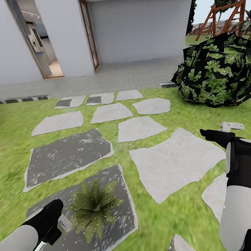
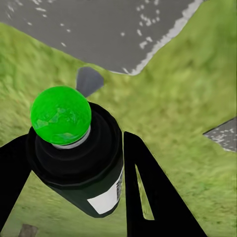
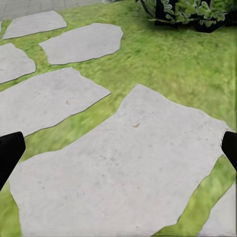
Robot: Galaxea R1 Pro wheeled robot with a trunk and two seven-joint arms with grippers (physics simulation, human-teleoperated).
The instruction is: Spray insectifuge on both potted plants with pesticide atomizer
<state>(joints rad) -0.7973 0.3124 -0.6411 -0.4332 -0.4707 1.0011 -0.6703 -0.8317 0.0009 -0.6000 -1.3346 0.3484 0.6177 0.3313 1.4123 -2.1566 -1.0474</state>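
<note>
The pesticide atomizer [image 2: 84,168], a dark bottle with a white label and a bright green round top, sits between the two black fingers of my left gripper [image 2: 79,173], which is shut on it. From the head camera it shows as a dark green stick with a white band [image 1: 35,250] under my left gripper [image 1: 52,230] at the lower left. Just to the right of that hand, a potted plant [image 1: 94,207], a low rosette of speckled green leaves, stands on a dark grey stepping stone [image 1: 120,219]. My right gripper [image 1: 219,133] hangs open over a pale stone [image 3: 118,150].
Pale and dark stepping stones [image 1: 172,161] lie across the grass. A round dark shrub [image 1: 220,70] stands at the right. Behind are a paved strip [image 1: 108,78], the white house [image 1: 141,22] with an open doorway [image 1: 42,45], and a red-brown frame [image 1: 226,16].
</note>
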